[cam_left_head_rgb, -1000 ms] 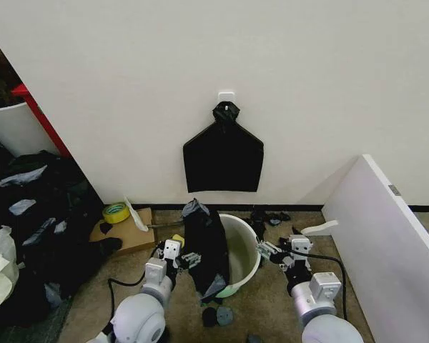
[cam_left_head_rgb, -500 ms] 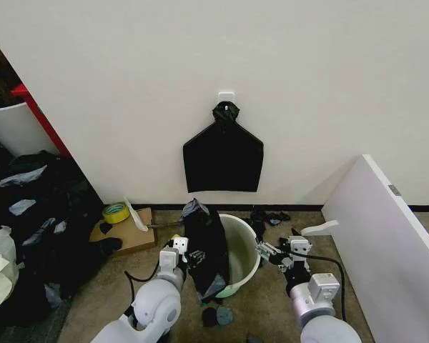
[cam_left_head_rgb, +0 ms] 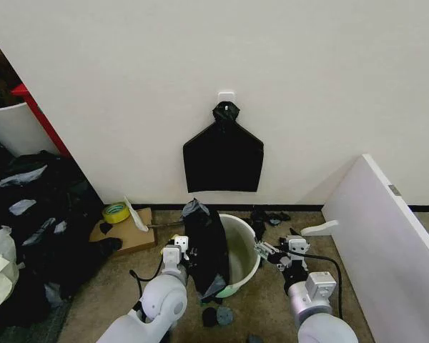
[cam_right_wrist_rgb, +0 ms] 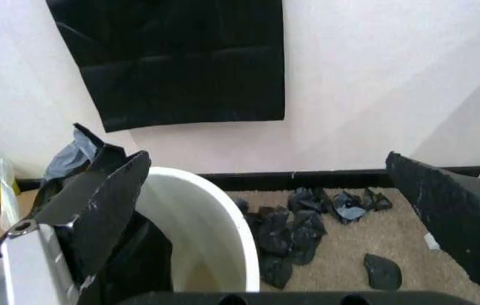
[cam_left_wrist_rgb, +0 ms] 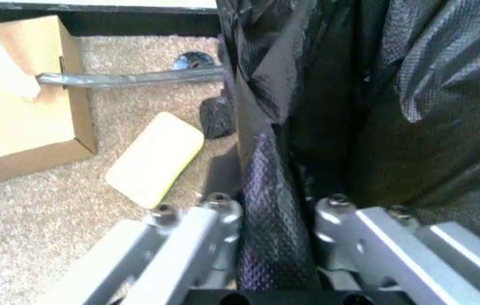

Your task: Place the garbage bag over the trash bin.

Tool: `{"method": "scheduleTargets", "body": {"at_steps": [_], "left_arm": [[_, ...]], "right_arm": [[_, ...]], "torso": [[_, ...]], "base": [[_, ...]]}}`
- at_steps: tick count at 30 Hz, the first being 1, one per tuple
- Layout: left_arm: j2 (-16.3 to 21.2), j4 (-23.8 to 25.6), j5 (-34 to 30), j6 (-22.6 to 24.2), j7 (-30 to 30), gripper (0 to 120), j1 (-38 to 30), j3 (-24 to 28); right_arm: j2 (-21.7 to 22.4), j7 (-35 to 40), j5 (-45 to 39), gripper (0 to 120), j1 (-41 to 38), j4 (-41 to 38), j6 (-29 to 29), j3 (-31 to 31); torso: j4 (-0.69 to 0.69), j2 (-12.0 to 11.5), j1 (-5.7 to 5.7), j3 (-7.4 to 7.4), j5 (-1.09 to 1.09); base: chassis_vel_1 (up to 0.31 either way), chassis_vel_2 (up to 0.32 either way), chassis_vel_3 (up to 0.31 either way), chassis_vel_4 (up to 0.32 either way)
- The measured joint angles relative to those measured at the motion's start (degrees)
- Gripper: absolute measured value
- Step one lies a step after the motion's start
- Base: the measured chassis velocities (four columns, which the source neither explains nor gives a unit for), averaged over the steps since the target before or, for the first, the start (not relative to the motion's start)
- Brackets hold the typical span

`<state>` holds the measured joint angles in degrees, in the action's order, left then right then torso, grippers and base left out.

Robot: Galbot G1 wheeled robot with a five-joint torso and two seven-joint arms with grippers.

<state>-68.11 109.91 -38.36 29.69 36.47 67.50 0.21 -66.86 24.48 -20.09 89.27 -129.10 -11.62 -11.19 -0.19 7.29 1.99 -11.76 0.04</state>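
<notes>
The trash bin [cam_left_head_rgb: 244, 251], a round white bucket with a pale green base, stands on the carpet near the wall. The garbage bag [cam_left_head_rgb: 206, 246], glossy black and crinkled, hangs over the bin's left rim and down its outside. My left gripper [cam_left_head_rgb: 187, 256] is at the bag's left side. In the left wrist view, the left gripper [cam_left_wrist_rgb: 278, 219] is shut on a fold of the garbage bag [cam_left_wrist_rgb: 325, 108]. My right gripper [cam_left_head_rgb: 263, 249] is open beside the bin's right rim. In the right wrist view the right gripper [cam_right_wrist_rgb: 274, 203] has its fingers wide apart, one over the trash bin [cam_right_wrist_rgb: 210, 229].
A flat black bundle [cam_left_head_rgb: 223, 153] hangs on the wall behind. On the left lie a cardboard box [cam_left_head_rgb: 125, 232], a yellow tape roll [cam_left_head_rgb: 115, 212] and a heap of dark bags [cam_left_head_rgb: 36, 214]. A white board [cam_left_head_rgb: 386, 236] leans at the right. Black scraps [cam_left_head_rgb: 218, 314] litter the carpet.
My left arm has lowered its gripper a little beside the bag. The right gripper has edged slightly toward the bin. Bin and bag stay in place.
</notes>
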Motion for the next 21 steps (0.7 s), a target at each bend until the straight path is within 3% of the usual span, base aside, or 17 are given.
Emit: {"method": "scheduleTargets", "body": {"at_steps": [3,12,21], "left_arm": [[-0.5,-0.3,0.3,-0.6,0.1,5,0.0,0.0],[-0.8,-0.9,-1.2,-3.0,1.2,5,-0.3,0.1],[-0.2,1.8,1.5,-10.1,-2.4,4,0.8,-0.4]], "right_arm": [[0.0,0.0,0.0,100,0.0,0.1,0.0,0.2],[0.0,0.0,0.0,100,0.5,-1.0,0.0,0.3],[1.6,-1.0,-0.8,100,1.6,-7.5,-1.9,-0.4]], "torso": [[-0.01,0.0,0.00,0.00,-0.01],[0.00,0.0,-0.01,0.00,0.00],[0.00,0.0,-0.01,0.00,0.00]], "base": [[0.000,0.000,0.000,0.000],[0.000,0.000,0.000,0.000],[0.000,0.000,0.000,0.000]]}}
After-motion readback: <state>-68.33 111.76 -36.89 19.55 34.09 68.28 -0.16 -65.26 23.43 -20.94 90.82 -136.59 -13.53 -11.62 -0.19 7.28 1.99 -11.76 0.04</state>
